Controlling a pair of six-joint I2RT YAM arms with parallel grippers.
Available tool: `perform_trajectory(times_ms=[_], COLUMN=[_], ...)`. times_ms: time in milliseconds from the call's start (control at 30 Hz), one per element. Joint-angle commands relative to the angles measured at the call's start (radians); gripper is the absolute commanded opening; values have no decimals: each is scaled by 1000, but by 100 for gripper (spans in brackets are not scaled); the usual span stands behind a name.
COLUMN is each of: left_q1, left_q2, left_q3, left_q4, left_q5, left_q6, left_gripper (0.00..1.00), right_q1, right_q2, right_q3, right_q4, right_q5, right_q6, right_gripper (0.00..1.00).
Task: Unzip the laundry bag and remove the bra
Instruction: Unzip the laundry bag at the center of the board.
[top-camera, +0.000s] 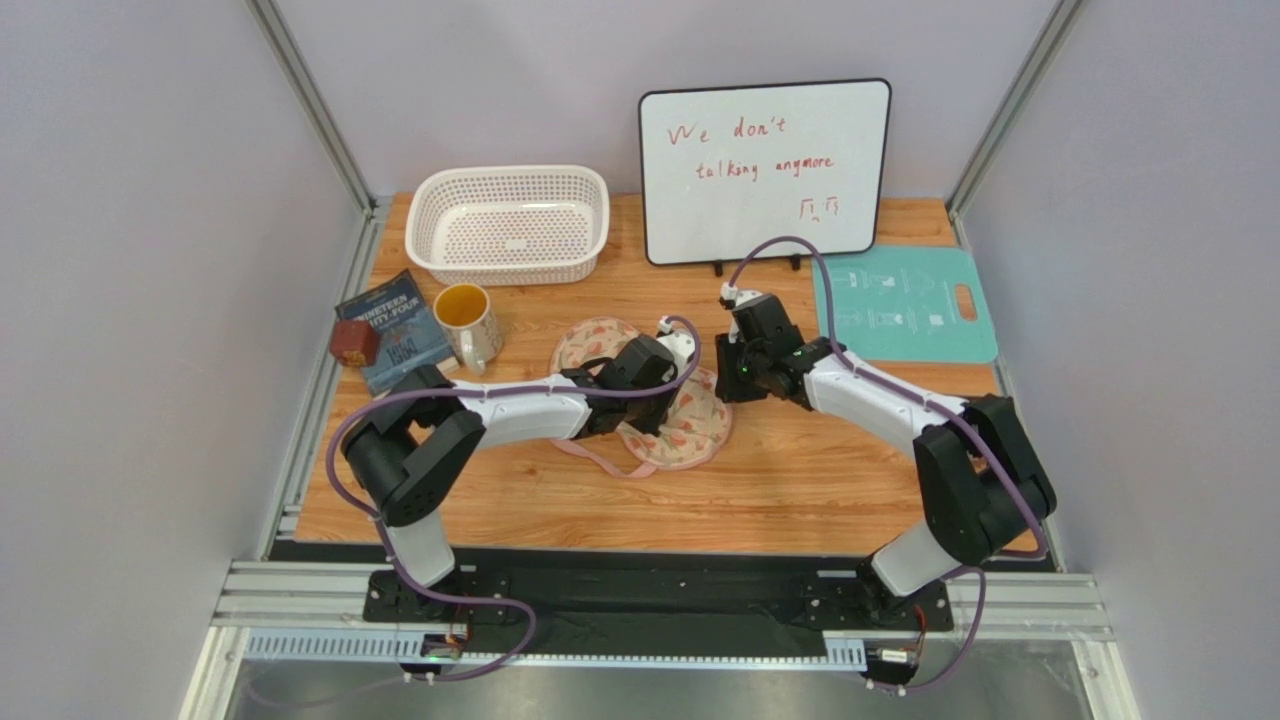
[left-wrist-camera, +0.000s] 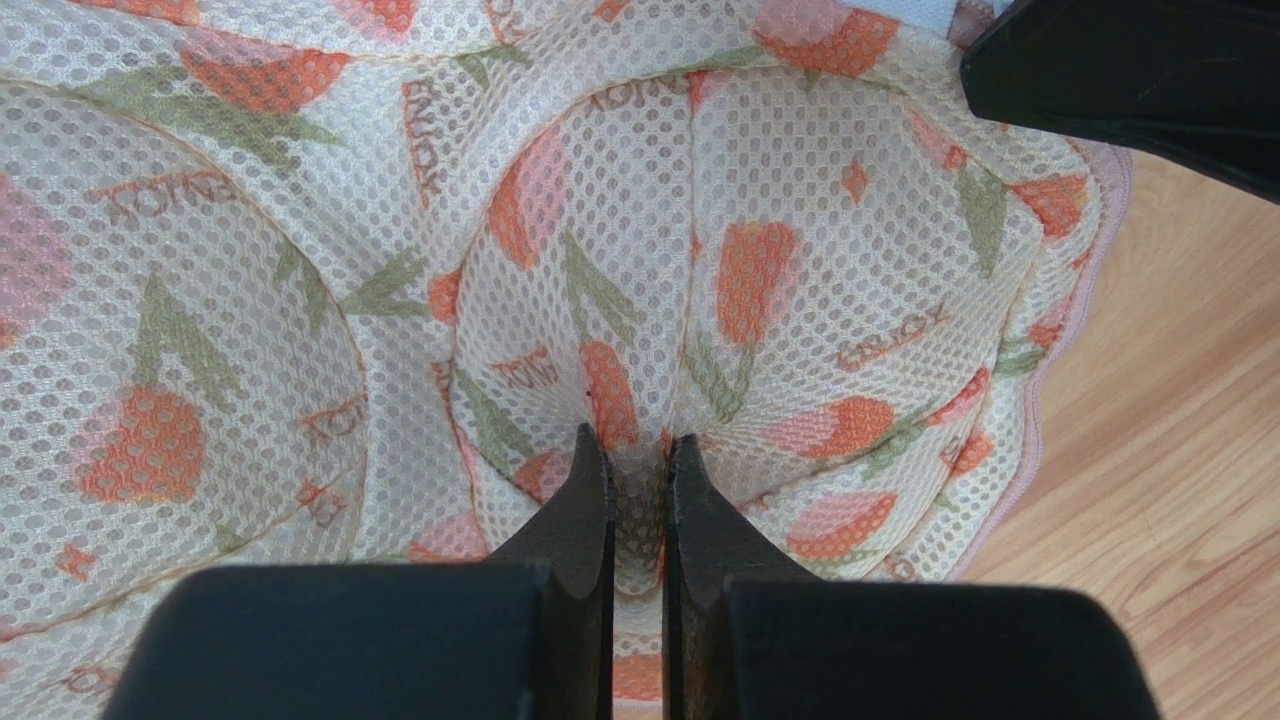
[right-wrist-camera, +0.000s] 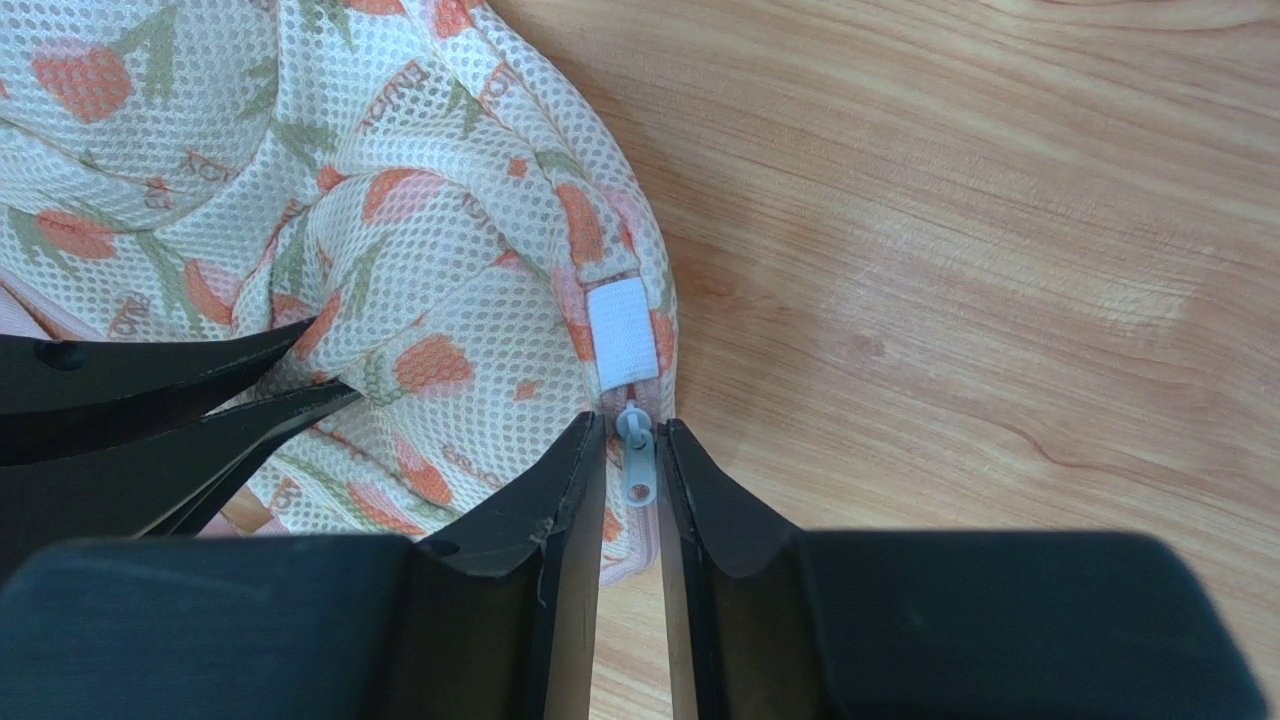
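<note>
Anchoring pinch of left gripper (left-wrist-camera: 639, 450) on laundry bag (left-wrist-camera: 781, 270) mesh; right gripper (right-wrist-camera: 634, 435) open narrowly around zipper pull (right-wrist-camera: 640, 468) at bag's edge.

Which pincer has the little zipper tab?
The right pincer: it has the small grey metal zipper pull between its open fingertips; the left pincer pinches only cream flowered mesh laundry bag.

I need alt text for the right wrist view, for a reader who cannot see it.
The right gripper has a fingertip on each side of the grey zipper pull of the laundry bag, below a white tab. The bag lies on a wooden table.
</note>
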Motion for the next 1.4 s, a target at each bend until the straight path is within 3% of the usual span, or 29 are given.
perform_trajectory(times_ms=[0, 367, 633, 933, 1167, 1367], left_q1=[4, 4, 3, 3, 4, 4], left_q2=[19, 19, 21, 24, 33, 57], left_q3=[-34, -31, -26, -26, -23, -10], left_q4=[-169, -175, -177, -181, -183, -196], left_q5=[5, 2, 2, -1, -1, -15], left_q6=[14, 14, 16, 20, 22, -7], left_gripper=[0, 0, 0, 0, 0, 0], right_q1=[0, 0, -1, 0, 0, -1], right_q2=[-44, -69, -52, -37, -60, -97], right_q3=[-8, -14, -35, -40, -42, -78], right_q4=[17, -4, 5, 13, 10, -13], right_q5=[4, -11, -24, -44, -25, -16], right_q6=[-9, -15, -12, -16, -32, -26], right_gripper=[24, 31, 30, 20, 0, 0])
